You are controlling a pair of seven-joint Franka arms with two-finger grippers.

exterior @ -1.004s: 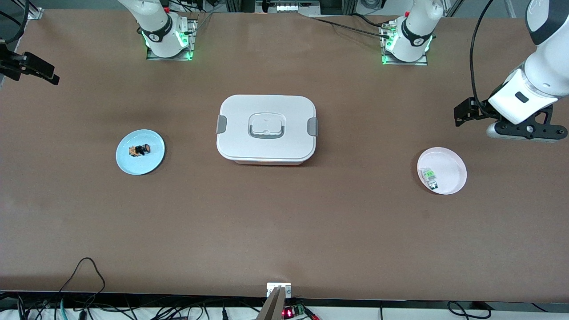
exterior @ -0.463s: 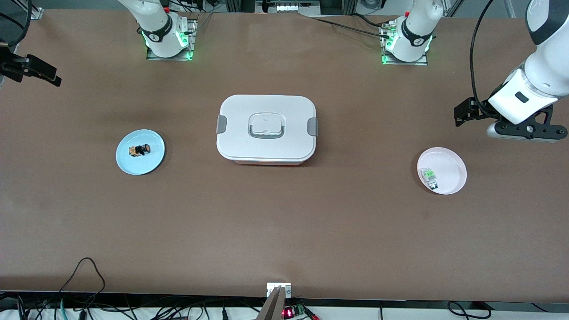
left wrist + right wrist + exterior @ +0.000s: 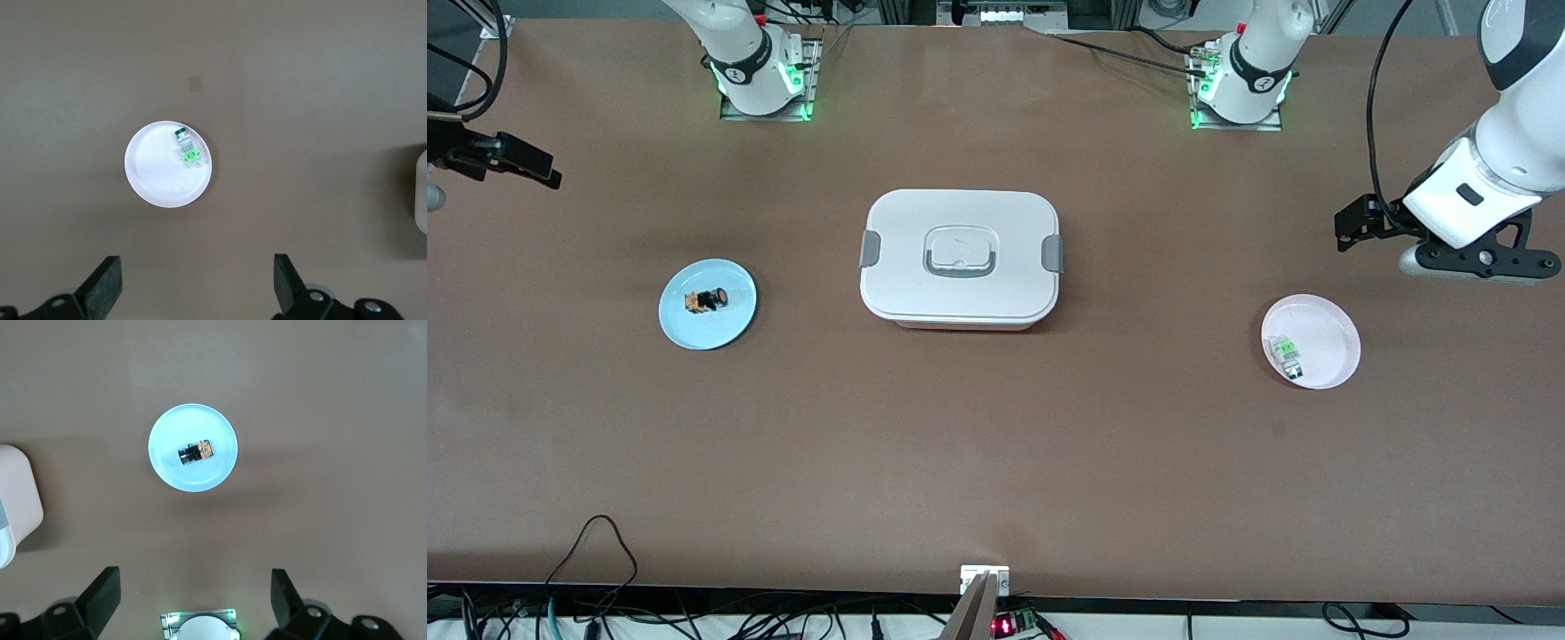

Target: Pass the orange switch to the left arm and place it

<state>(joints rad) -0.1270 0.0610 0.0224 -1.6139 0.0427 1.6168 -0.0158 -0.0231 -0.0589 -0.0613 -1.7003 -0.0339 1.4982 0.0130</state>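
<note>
Brown tabletop [image 3: 996, 462], bare between things. White lidded box [image 3: 960, 258] at mid-tabletop, well apart from both claws. Left claw [image 3: 197, 287] aloft, spread and empty, over tabletop near pink plate [image 3: 1329, 324] with green-and-clear component [image 3: 1287, 354]. Right claw [image 3: 193, 600] aloft at its own end, spread, empty, above blue plate [image 3: 734, 320]. Orange switch [image 3: 706, 300] lying on that plate, below right claw.

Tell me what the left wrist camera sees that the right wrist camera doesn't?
Only the left wrist view shows the pink plate holding the small green-and-clear component, under the left gripper. Only the right wrist view shows the blue plate with the orange switch on it, the right gripper, and a green-lit arm base. Both show the brown table, open jaws and an edge of the white box.
</note>
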